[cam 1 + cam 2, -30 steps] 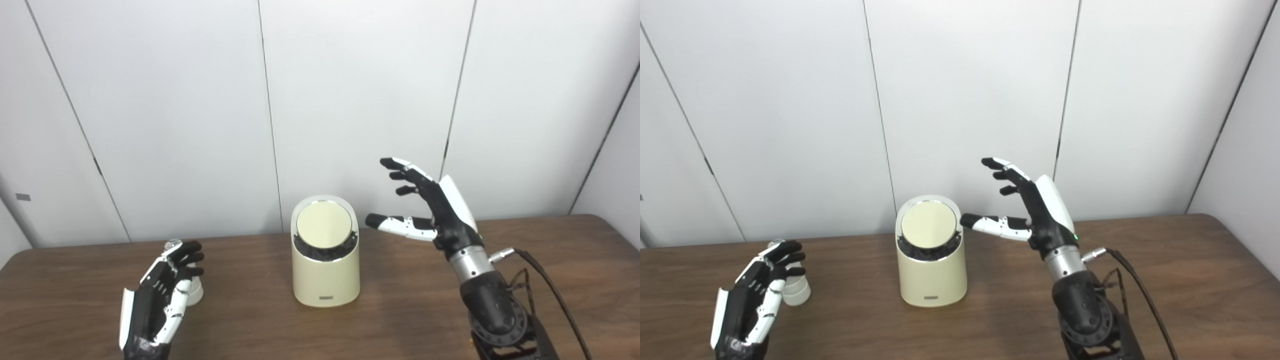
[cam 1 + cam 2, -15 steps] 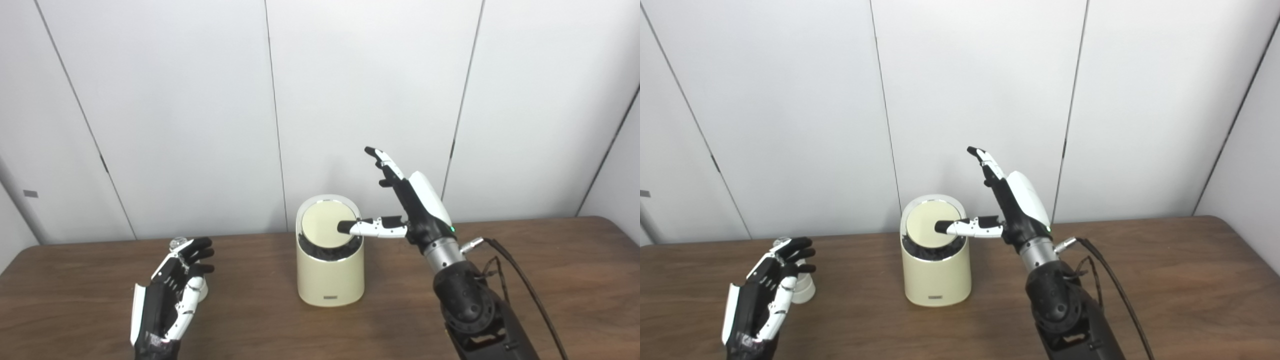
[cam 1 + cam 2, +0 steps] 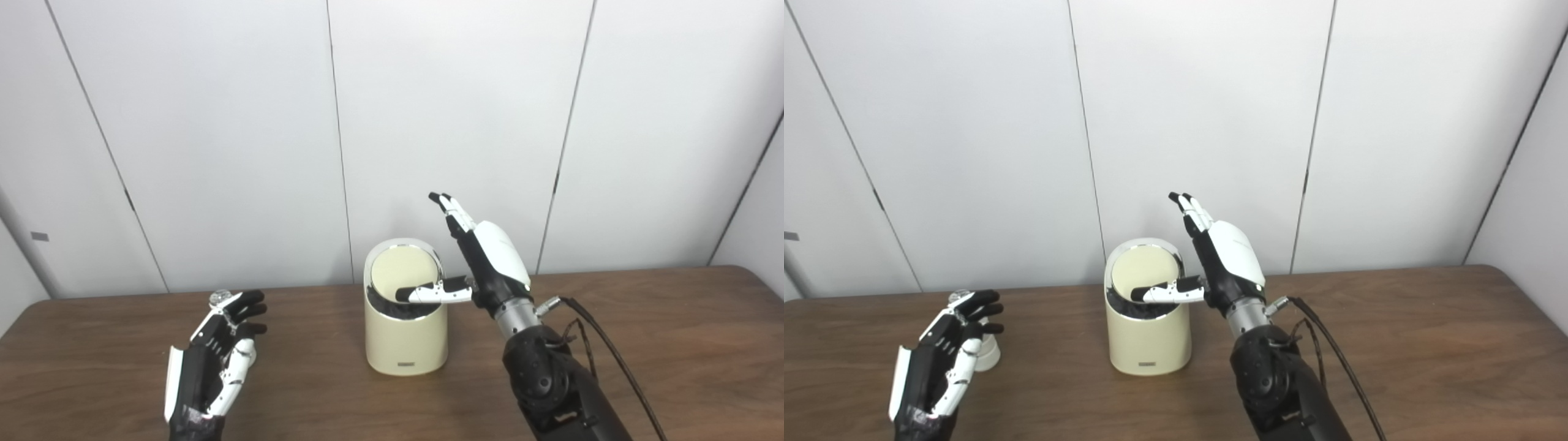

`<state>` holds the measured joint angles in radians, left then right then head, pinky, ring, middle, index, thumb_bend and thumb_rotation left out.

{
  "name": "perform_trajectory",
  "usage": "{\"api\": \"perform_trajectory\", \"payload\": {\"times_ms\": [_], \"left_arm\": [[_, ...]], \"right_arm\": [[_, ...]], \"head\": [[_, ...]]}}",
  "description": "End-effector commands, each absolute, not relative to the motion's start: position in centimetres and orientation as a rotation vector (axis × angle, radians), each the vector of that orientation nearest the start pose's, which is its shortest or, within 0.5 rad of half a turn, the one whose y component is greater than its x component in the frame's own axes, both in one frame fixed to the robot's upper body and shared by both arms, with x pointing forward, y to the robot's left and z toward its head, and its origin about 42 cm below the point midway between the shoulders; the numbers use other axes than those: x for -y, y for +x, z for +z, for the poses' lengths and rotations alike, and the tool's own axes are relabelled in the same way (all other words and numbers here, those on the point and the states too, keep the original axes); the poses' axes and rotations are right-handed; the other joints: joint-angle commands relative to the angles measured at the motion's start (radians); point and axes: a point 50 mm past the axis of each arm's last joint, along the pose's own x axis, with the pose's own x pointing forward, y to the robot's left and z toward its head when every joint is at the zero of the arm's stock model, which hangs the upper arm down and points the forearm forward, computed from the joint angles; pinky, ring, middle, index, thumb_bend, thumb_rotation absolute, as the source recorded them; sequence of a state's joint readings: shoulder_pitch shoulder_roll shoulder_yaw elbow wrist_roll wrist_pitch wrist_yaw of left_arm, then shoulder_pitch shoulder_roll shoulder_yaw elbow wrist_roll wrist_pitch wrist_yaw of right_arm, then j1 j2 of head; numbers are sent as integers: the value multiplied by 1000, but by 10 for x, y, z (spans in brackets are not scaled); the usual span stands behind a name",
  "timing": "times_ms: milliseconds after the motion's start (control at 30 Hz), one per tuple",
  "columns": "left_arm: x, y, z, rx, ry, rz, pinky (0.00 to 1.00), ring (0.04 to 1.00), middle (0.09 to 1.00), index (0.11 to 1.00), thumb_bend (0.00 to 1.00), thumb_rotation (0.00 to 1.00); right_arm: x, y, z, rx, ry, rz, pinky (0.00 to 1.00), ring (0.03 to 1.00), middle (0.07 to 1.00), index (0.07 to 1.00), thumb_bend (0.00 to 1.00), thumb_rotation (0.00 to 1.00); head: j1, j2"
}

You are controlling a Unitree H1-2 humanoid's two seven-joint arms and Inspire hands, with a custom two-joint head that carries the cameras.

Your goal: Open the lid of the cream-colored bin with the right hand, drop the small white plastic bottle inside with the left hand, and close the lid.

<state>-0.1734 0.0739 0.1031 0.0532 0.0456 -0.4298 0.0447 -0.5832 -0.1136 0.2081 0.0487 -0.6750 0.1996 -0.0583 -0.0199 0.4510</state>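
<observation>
The light is even, soft and fairly bright, seemingly from overhead. The wall panels (image 3: 453, 122) at the top of the frame are near white without blowing out. The table (image 3: 674, 343) along the bottom carries a dull sheen and only faint shadows. A thin glint runs round the bin (image 3: 405, 334) rim. Both views are slightly soft, and panel seams lean outward toward the sides.

The bin (image 3: 405, 334) is cream with a chrome-edged cream lid (image 3: 404, 274) above a black inside. Both hands, left hand (image 3: 211, 361) and right hand (image 3: 487, 263), are black and white. The bottle (image 3: 986, 352) is white, the bench (image 3: 674, 343) dark brown woodgrain, the wall (image 3: 453, 110) pale grey.
</observation>
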Motion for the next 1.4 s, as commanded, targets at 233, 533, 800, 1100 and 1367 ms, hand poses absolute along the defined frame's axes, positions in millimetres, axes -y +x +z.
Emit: {"api": "perform_trajectory", "payload": {"times_ms": [233,533,800,1100,1367], "left_arm": [[-243,331,184,627,113,83,628,744,772,742,262,541],[-243,331,184,628,124,85,624,740,771,744,267,552],[-244,330,185,632,115,80,637,748,777,748,267,556],[-244,330,185,628,114,89,628,739,769,741,268,551],[-243,330,185,630,108,84,635,748,776,748,269,554]], "right_arm": [[136,442,298,512,-860,-63,886,976,983,961,965,421],[134,450,297,505,-862,-81,908,976,986,959,899,417],[134,453,296,492,-868,-96,879,965,980,950,892,361],[135,455,297,487,-875,-99,875,964,977,946,887,264],[138,455,298,491,-894,-98,863,955,978,945,978,151]], "head": [[2,4],[3,6],[1,8],[-1,12],[-4,12]]}}
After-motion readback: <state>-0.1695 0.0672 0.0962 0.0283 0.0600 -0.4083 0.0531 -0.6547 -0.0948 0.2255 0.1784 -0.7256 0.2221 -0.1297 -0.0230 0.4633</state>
